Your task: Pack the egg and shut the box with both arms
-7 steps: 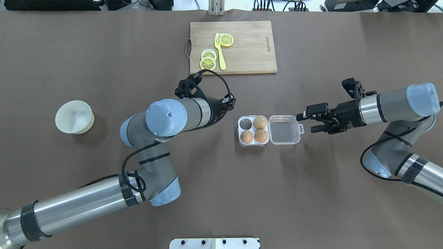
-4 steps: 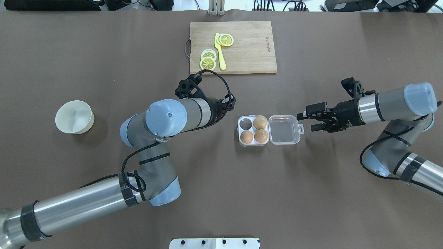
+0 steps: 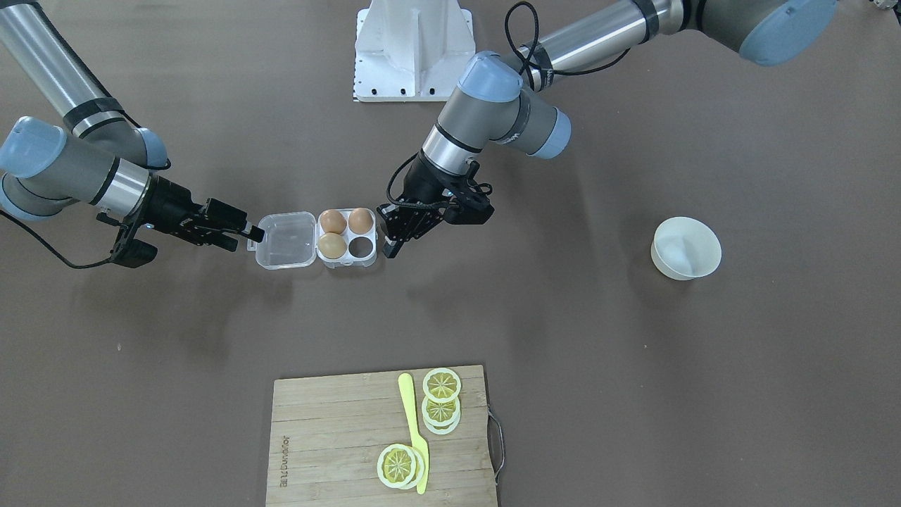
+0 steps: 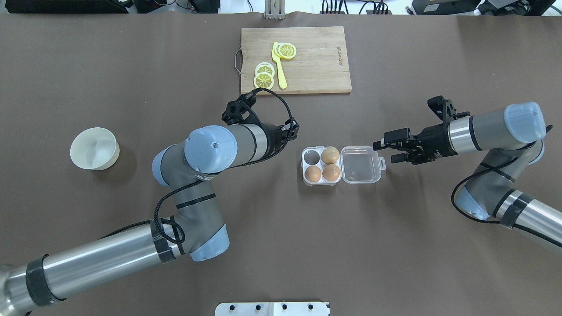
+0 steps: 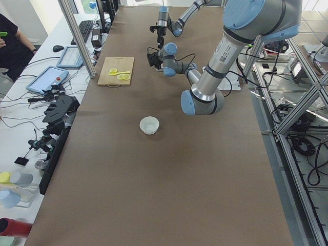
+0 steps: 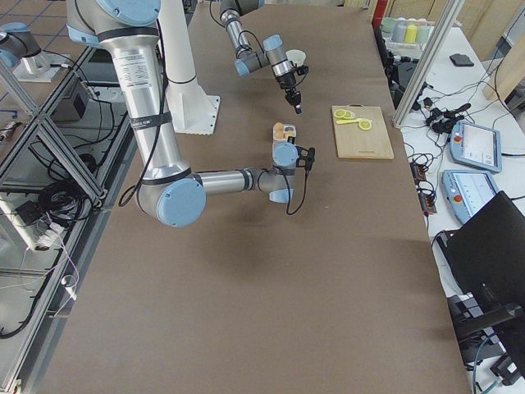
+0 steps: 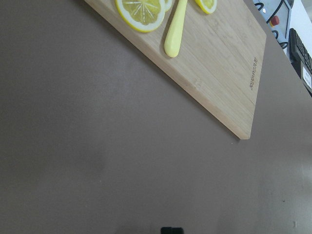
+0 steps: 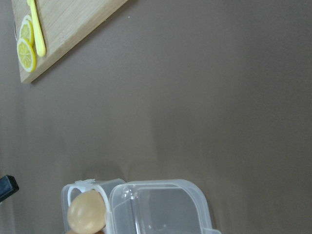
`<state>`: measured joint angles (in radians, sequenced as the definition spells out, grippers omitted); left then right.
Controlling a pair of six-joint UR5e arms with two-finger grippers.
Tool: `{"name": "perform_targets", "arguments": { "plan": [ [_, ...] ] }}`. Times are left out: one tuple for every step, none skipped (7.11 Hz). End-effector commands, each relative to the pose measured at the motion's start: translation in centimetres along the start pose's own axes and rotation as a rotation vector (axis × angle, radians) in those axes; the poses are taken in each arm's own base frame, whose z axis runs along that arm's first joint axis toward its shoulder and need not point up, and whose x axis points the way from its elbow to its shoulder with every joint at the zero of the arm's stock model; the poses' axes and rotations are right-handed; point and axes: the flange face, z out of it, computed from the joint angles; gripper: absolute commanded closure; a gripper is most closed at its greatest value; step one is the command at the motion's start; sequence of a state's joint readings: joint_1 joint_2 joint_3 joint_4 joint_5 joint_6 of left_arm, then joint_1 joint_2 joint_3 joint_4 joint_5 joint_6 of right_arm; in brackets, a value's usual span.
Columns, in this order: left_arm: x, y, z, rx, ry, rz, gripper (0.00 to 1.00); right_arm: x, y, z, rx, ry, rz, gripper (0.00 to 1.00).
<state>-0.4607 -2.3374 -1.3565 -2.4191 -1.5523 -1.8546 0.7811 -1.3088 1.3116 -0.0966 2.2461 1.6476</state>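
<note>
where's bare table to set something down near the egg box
Bare: the wide stretch between the box and the white base; the far corners either side of the cutting board; around the bowl. Crowded: beside the box, with the left tool and right tool flanking it.

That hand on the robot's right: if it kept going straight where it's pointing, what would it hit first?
Probably the open lid of the box, lying flat just ahead of the right hand. Its height is hard to judge, so it might pass over.
</note>
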Motion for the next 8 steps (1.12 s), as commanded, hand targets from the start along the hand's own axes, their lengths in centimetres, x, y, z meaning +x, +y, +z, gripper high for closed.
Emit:
{"name": "perform_targets", "arguments": {
  "plan": [
    [0.0,0.1,-0.1,-0.015,-0.005,0.003,1.00,-0.1,0.0,0.3,-0.003,0.001,-0.003,0.07],
    [0.0,0.1,-0.1,-0.024,-0.007,0.003,1.00,0.4,-0.1,0.6,-0.004,0.010,-0.001,0.07],
    [0.0,0.1,-0.1,-0.024,-0.007,0.001,1.00,0.3,-0.2,0.8,-0.004,0.010,-0.001,0.07],
    [0.0,0.1,-0.1,-0.024,-0.007,0.000,1.00,0.3,-0.3,1.0,-0.004,0.011,0.000,0.09],
    [0.0,0.1,-0.1,-0.023,-0.007,-0.005,1.00,0.3,-0.4,1.2,-0.005,0.011,0.002,0.10],
    [-0.5,0.0,0.0,-0.022,-0.013,-0.005,1.00,0.3,-0.3,1.3,-0.007,0.013,0.005,0.15],
    [-0.5,0.0,0.0,-0.022,-0.013,-0.005,1.00,0.3,-0.3,1.3,-0.008,0.012,0.004,0.17],
    [-0.6,0.0,0.0,-0.022,-0.015,-0.005,1.00,0.3,-0.2,1.4,-0.010,0.012,0.004,0.22]
  ]
}}
